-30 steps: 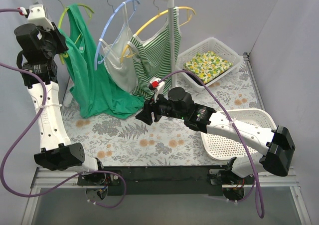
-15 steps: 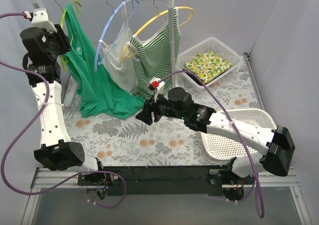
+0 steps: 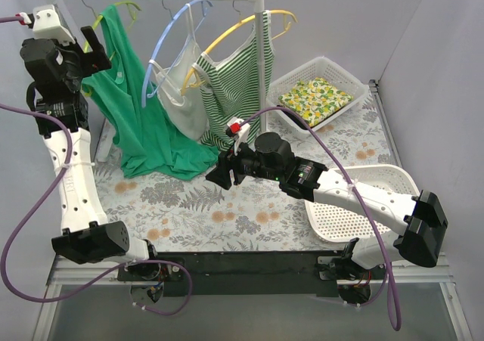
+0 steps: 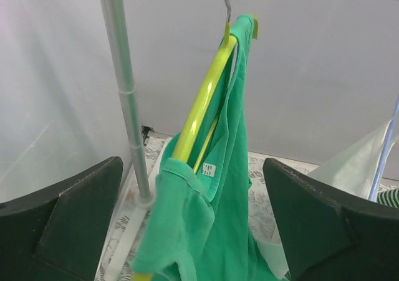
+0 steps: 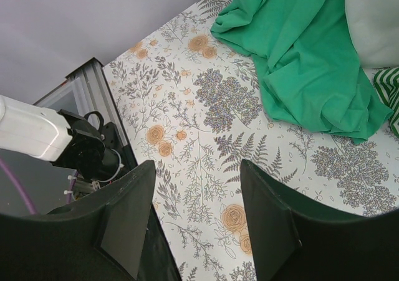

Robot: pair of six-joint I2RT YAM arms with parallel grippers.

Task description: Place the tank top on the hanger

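Note:
The emerald-green tank top [image 3: 140, 106] hangs from the lime hanger [image 3: 128, 8] on the rail at the far left, its lower part heaped on the table. In the left wrist view the hanger [image 4: 201, 97] runs through the top [image 4: 237, 187], with one strap bunched over its lower end. My left gripper [image 3: 88, 54] is just left of the top, open, with the cloth between its jaws [image 4: 192, 166] but untouched. My right gripper [image 3: 219, 173] hovers open over the table, nothing in it [image 5: 196, 169], near the top's hem [image 5: 299, 63].
The rack's upright pole [image 4: 124, 88] stands just left of the hanger. A light-blue hanger with a white top [image 3: 178, 76] and a yellow hanger with a striped top [image 3: 234, 91] share the rail. A basket with lemon-print cloth [image 3: 314, 99] and an empty white basket [image 3: 370, 205] sit at the right.
My left gripper has opened wide, letting go of the tank top's shoulder, and moved slightly up and back. The right arm has stayed still.

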